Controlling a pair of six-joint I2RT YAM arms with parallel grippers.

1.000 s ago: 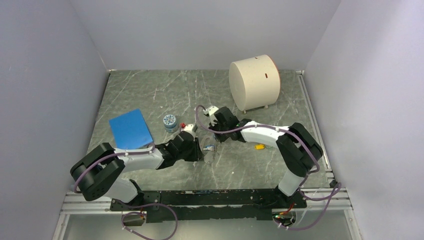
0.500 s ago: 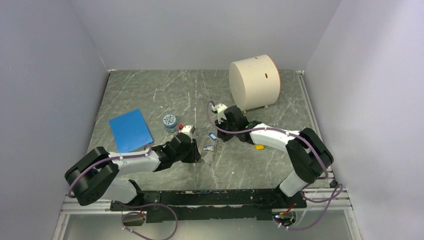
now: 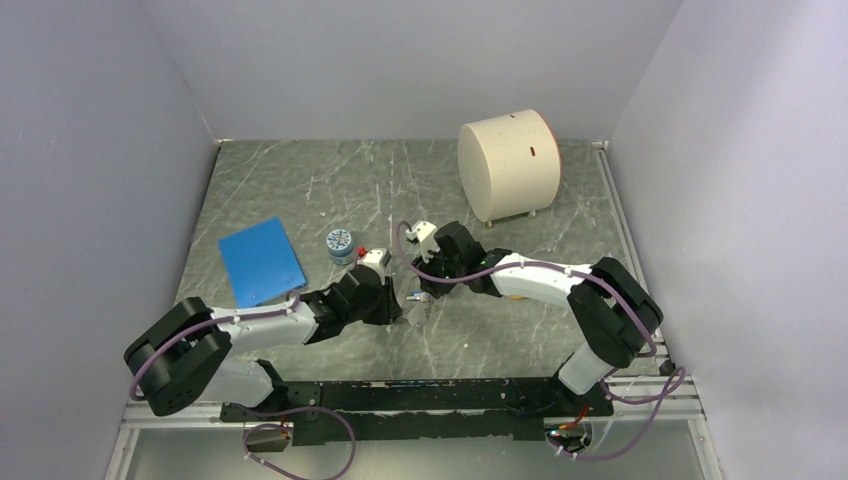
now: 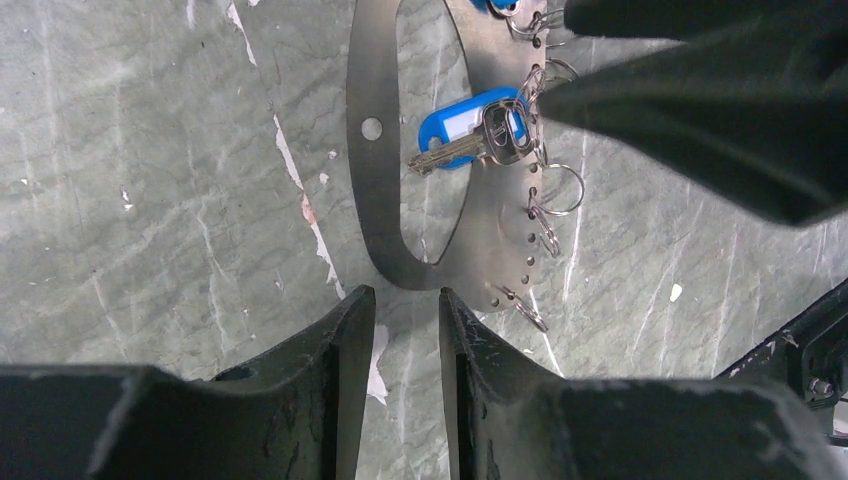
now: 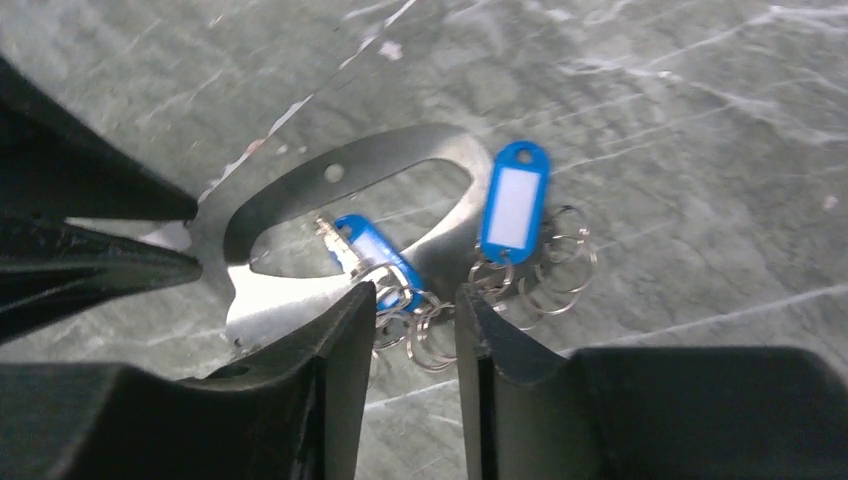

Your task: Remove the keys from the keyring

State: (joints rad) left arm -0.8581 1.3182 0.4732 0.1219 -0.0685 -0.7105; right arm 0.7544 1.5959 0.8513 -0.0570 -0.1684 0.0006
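The keyring (image 4: 372,190) lies flat on the bench (image 3: 300,180) between my hands. Its long axis runs straight away from my left hand (image 4: 407,300). One long side is perforated and carries small split rings (image 4: 565,190). A silver-headed key (image 4: 470,135) lies crosswise over the oval opening, with its head at the perforated side and its blade toward the plain side. A blue tag (image 5: 512,205) hangs from the rings; its white label insert shows no legible writing. My left hand is released, fingers slightly apart, tips just beside the keyring's end. My right hand (image 5: 415,295) straddles the rings; it does not clamp them.
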